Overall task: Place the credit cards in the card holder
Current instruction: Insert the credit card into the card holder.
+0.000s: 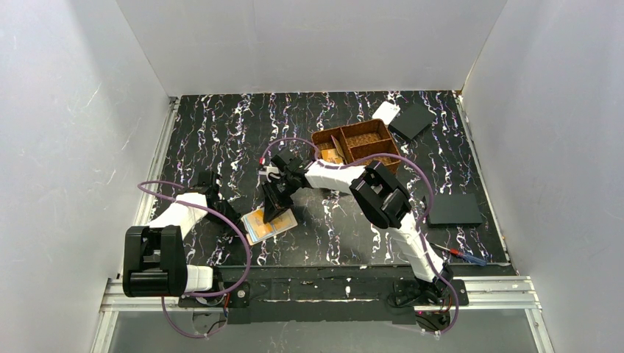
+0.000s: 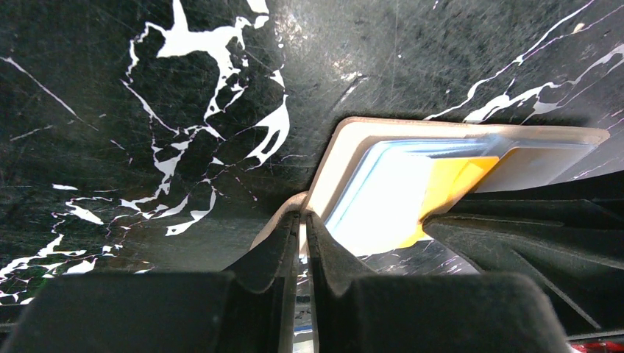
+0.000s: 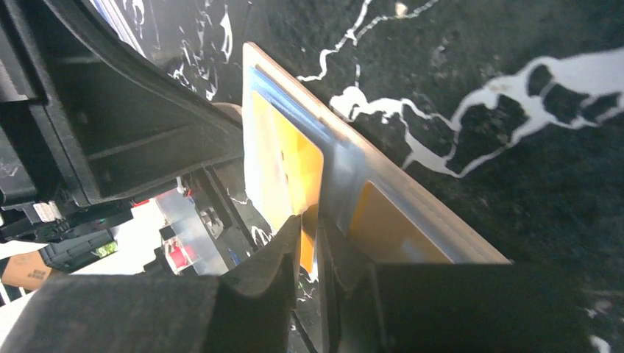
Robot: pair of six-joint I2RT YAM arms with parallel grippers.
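Left arm and right arm: white link shells between blocky black joint housings. Bases black. One purple cable runs in loose loops along each arm. Fingers matte black, tapering to thin tips, surfaces faintly scuffed. No markings legible.

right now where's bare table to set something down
Widest bare table: far-left stretch, between the left wall and the basket. Smaller patch: near edge, between card holder and right arm's base. Crowded: left gripper and right gripper at the card holder; far-right corner, with white piece and black square.
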